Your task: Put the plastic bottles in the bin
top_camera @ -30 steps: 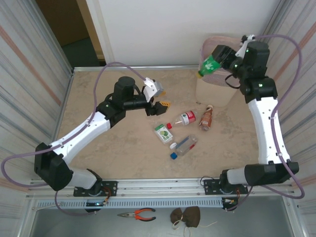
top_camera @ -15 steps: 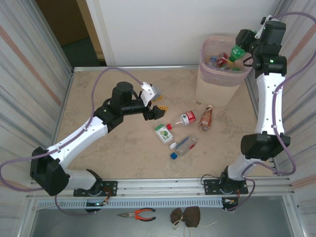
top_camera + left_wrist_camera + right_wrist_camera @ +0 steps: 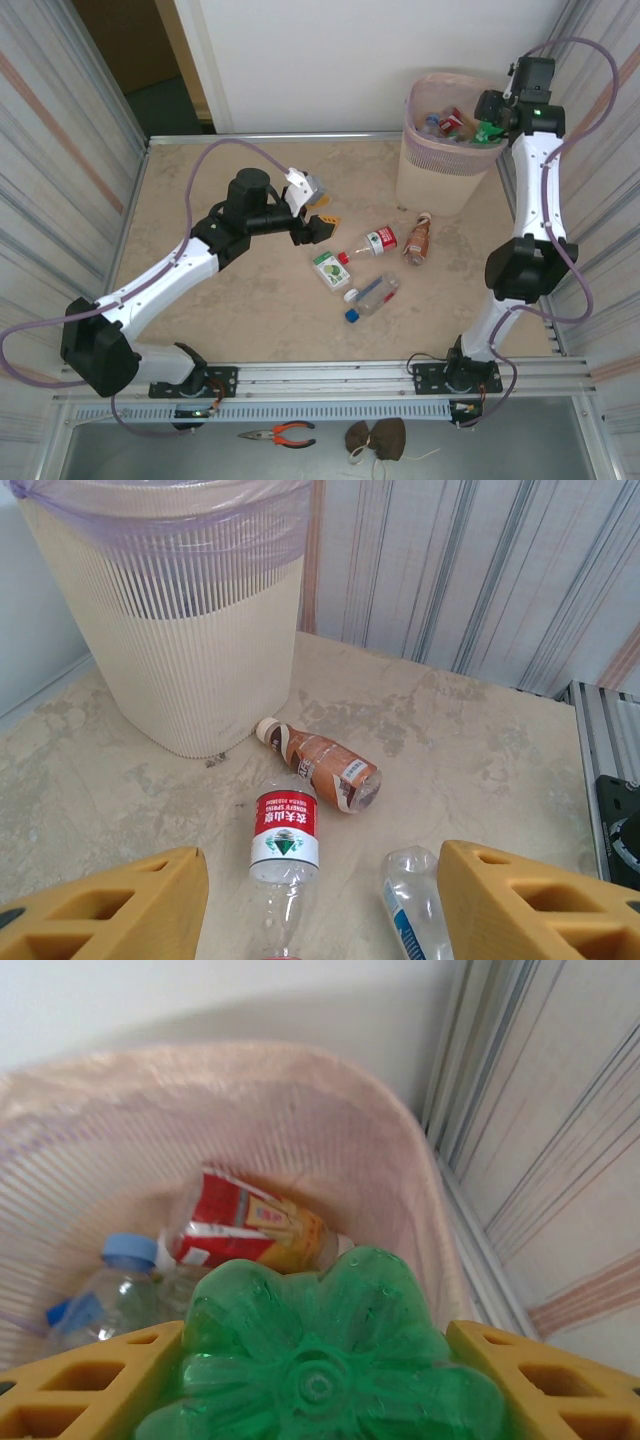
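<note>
My right gripper [image 3: 487, 128] is up at the far right corner of the table [image 3: 230, 300], over the bin [image 3: 440, 185]. Its jaws are clamped about halfway closed on a green bottle [image 3: 489, 131]. From the right wrist, I see the ribbed base of that green bottle [image 3: 318, 1360] filling the space between my yellow fingers [image 3: 75, 1385], with the mouth of the bin [image 3: 330, 1110] beneath it. Down inside lie a red-wrapped bottle [image 3: 250, 1228] and a clear one with a blue cap [image 3: 112, 1275]. There seem to be more under them, but the liner and the angle make the count unsure.

My left gripper [image 3: 318, 222] hangs over the middle of the table with its jaws apart and nothing between them. Through the left wrist camera, the two yellow fingers [image 3: 110, 912] frame the loose bottles. Four are on the table, right of centre and between the bin and the front edge:
- A red-labelled bottle [image 3: 372, 241].
- A brown bottle [image 3: 418, 240] just beside it, closest to the bin's foot.
- A green-labelled bottle [image 3: 329, 270].
- A blue-capped bottle [image 3: 372, 295], nearest the front edge.

Orange-handled pliers [image 3: 282, 433] lie on the ledge below the front edge.
</note>
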Robot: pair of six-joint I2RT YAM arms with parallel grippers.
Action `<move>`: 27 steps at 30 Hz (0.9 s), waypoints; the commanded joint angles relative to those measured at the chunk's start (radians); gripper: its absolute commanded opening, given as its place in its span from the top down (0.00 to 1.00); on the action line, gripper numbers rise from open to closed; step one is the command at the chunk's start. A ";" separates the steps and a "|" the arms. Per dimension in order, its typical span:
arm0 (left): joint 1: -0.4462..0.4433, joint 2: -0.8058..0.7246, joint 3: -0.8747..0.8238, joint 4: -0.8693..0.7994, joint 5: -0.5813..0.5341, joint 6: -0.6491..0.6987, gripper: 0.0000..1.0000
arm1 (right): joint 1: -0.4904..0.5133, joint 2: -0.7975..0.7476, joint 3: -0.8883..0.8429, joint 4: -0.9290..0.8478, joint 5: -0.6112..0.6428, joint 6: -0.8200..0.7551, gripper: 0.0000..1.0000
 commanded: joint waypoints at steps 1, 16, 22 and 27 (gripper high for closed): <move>-0.008 -0.032 -0.014 0.031 -0.003 -0.013 0.38 | -0.008 0.044 0.030 -0.077 0.020 -0.027 0.46; -0.008 -0.040 -0.035 0.049 -0.010 -0.016 0.38 | -0.010 0.121 0.184 -0.192 0.016 0.004 0.20; -0.008 -0.044 -0.043 0.064 -0.009 -0.025 0.38 | -0.004 0.075 0.243 -0.200 0.025 0.010 0.17; -0.008 -0.049 -0.050 0.068 -0.010 -0.037 0.38 | -0.004 0.051 0.237 -0.196 -0.011 0.014 0.29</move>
